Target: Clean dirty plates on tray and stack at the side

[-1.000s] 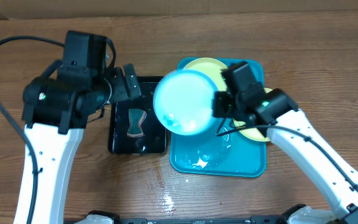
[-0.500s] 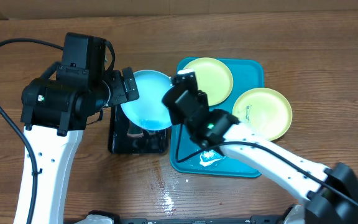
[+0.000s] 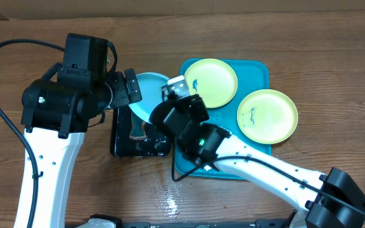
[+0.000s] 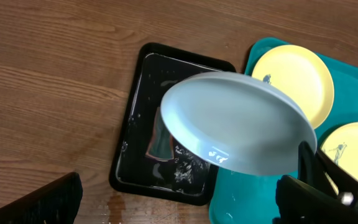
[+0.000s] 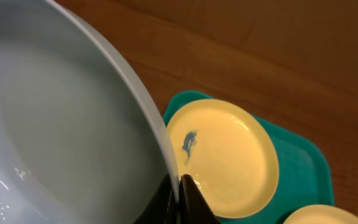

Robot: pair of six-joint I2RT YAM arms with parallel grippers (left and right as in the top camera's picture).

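Observation:
My right gripper [image 3: 168, 100] [image 5: 179, 186] is shut on the rim of a pale whitish-blue plate [image 3: 146, 95] [image 4: 235, 121] [image 5: 55, 137]. It holds the plate tilted above the black tray [image 3: 122, 149] [image 4: 135, 124], and the plate's inside looks wet. A yellow-green plate with a blue smudge [image 3: 211, 82] [image 4: 294, 84] [image 5: 225, 155] lies on the turquoise tray [image 3: 262, 69] [image 4: 260, 199] [image 5: 303, 155]. A second smudged plate [image 3: 268, 115] [image 4: 353, 149] overhangs the tray's right edge. My left gripper [image 3: 127, 88] [image 4: 179, 205] is open and empty, beside the held plate.
The black tray holds water and a small brown-edged object [image 3: 138, 123] [image 4: 157, 140], partly hidden under the held plate. Water drops lie on the turquoise tray's floor and on the wooden table [image 3: 170, 202] in front. A cardboard wall runs along the back.
My right arm has swung left, carrying the plate from above the turquoise tray to above the black tray. The two yellow-green plates are now uncovered. The left arm has not moved.

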